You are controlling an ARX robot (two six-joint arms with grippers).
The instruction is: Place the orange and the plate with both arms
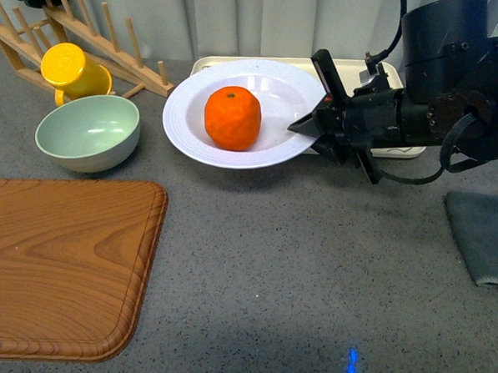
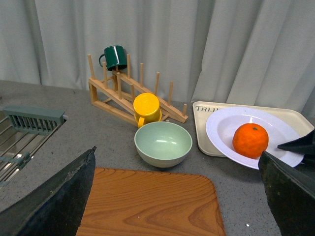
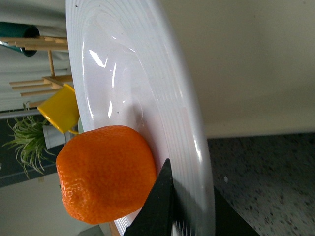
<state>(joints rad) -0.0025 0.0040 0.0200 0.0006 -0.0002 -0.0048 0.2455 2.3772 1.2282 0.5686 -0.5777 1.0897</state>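
All three views share the plate (image 1: 187, 114) and orange (image 1: 232, 118); right wrist nearest.

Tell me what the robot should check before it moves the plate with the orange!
1. The orange sits inside the plate: ok.
2. The right pincer is clamped on the plate's rim, with one finger on top of it: ok.
3. The left pincer is open and empty, ready to help: ok.
4. The green bowl stands apart from the plate, so nothing bumps at the start: ok.
5. The plate is level enough that the orange will not roll: cannot tell.
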